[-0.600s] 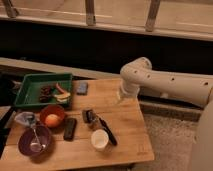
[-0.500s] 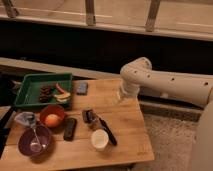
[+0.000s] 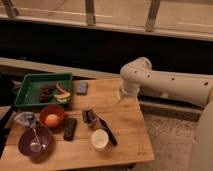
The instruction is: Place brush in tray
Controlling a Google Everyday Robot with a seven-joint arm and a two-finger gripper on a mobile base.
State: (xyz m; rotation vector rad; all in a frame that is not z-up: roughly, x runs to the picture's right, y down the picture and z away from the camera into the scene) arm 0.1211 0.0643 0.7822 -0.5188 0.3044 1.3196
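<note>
- Nothing is shifting over the last half second: the arm (image 3: 165, 85) is sitting in the same bent pose, and the things on the table (image 3: 130, 125) are lying where they were. The task is reading as not yet begun.
- The gripper (image 3: 121, 95) is hanging below the arm's bend, over the table's far right edge, well apart from the brush (image 3: 106, 132). I cannot tell how wide it is standing. It is not carrying the brush.
- The brush is lying flat and slantwise on the wood, its near end just beside the white cup (image 3: 100, 140).
- The tray (image 3: 22, 92) is sitting at the far left corner, already carrying a few small items, well apart from the brush.
</note>
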